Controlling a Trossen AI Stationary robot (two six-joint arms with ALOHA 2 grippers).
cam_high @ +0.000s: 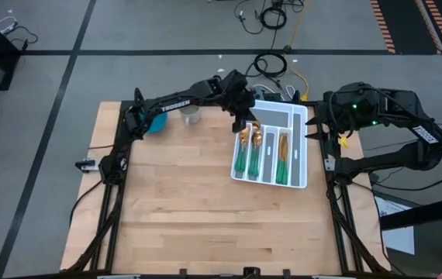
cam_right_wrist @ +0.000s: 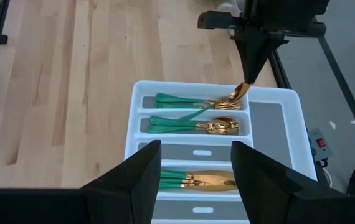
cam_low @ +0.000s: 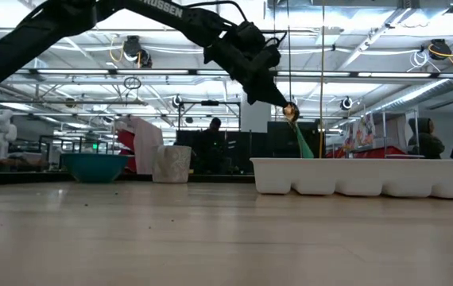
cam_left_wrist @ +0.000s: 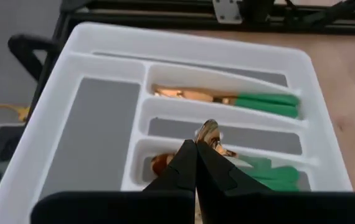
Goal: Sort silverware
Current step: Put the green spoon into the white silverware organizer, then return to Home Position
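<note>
Left pincer [cam_high: 243,122] grips a spoon [cam_low: 291,111] above the tray [cam_high: 298,174].

Dark jointed arms [cam_high: 182,98], white lettering, black pincers [cam_left_wrist: 196,168]

The tray [cam_high: 298,116] sits at the table's [cam_high: 174,217] right, silverware [cam_high: 283,149] in its slots, bowl [cam_high: 156,124] and cup [cam_high: 190,115] to its left.

Glossy gold-headed silverware [cam_right_wrist: 196,124] lies in a smooth white plastic tray [cam_right_wrist: 134,121] on a matt wood table [cam_high: 174,209].
</note>
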